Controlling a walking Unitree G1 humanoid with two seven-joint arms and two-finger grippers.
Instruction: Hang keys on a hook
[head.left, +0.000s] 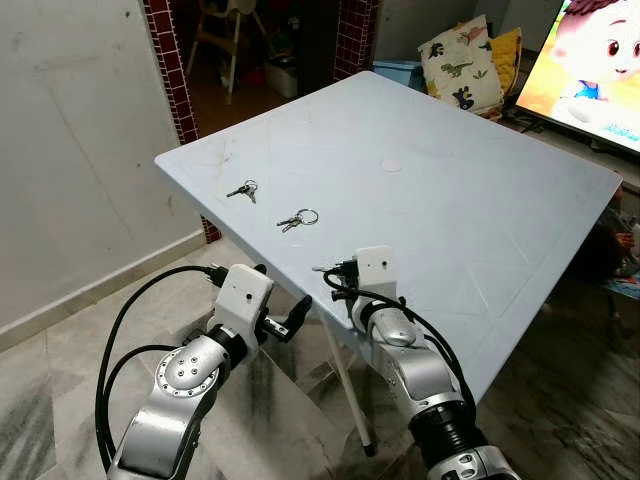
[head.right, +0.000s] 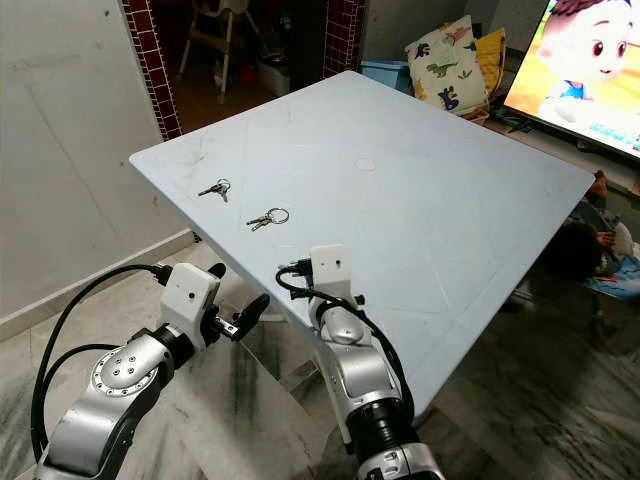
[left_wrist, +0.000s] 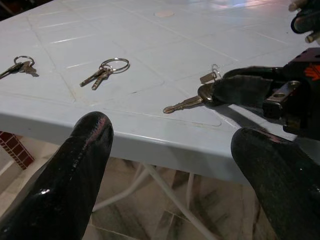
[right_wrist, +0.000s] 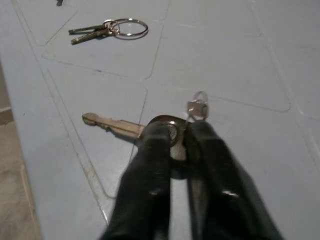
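Observation:
My right gripper (right_wrist: 172, 134) is shut on the head of a single brass key (right_wrist: 116, 125) with a small tag. The key lies flat on the pale table (head.left: 450, 200) near its front edge. Two more key sets rest on the table farther in: one on a ring (head.left: 298, 218) and a smaller one (head.left: 243, 190) to its left. My left gripper (head.left: 290, 318) hangs open in front of the table edge, nothing between its fingers (left_wrist: 80, 165). In the left wrist view the right gripper's fingers (left_wrist: 245, 87) hold the key (left_wrist: 186, 104).
A white wall (head.left: 70, 150) stands on the left, with brick pillars (head.left: 165, 60) behind the table. A television (head.left: 595, 70) and a dinosaur cushion (head.left: 460, 60) are at the back right. A person (head.right: 585, 240) sits low by the table's right side. White table legs (head.left: 345, 385) stand on the marble floor.

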